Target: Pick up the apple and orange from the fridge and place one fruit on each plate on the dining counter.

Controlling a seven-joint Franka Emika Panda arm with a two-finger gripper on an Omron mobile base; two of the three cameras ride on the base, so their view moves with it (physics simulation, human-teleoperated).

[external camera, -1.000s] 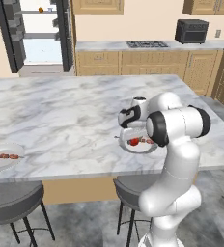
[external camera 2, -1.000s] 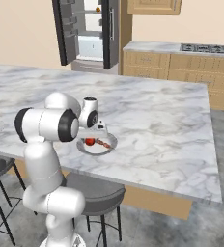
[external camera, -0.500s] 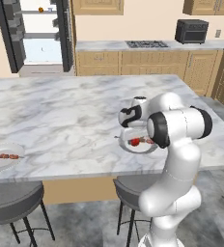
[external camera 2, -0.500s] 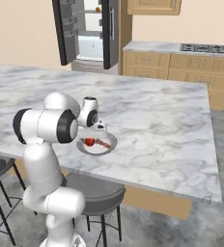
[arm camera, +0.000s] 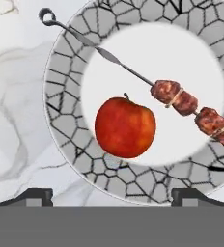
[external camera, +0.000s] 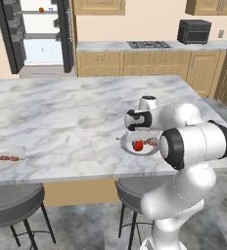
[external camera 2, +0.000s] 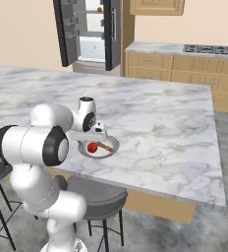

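One fruit is down: the apple (arm camera: 125,127) rests on the near plate (arm camera: 65,120) beside a meat skewer (arm camera: 181,103), free of the hand (arm camera: 112,195), whose tips stand wide apart, holding nothing; the orange (external camera: 41,9) sits on a shelf in the open fridge (external camera: 37,36). By my judgement half remains, the far plate (external camera: 3,158) on the worktop (external camera: 76,112) carrying just another skewer; stools (external camera: 10,202) crowd the near edge.

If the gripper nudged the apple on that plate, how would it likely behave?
The apple is round and lies loose on the plate, so it would probably roll. The raised rim and the skewer beside it may stop it. Its glossy skin looks slippery for the open gripper.
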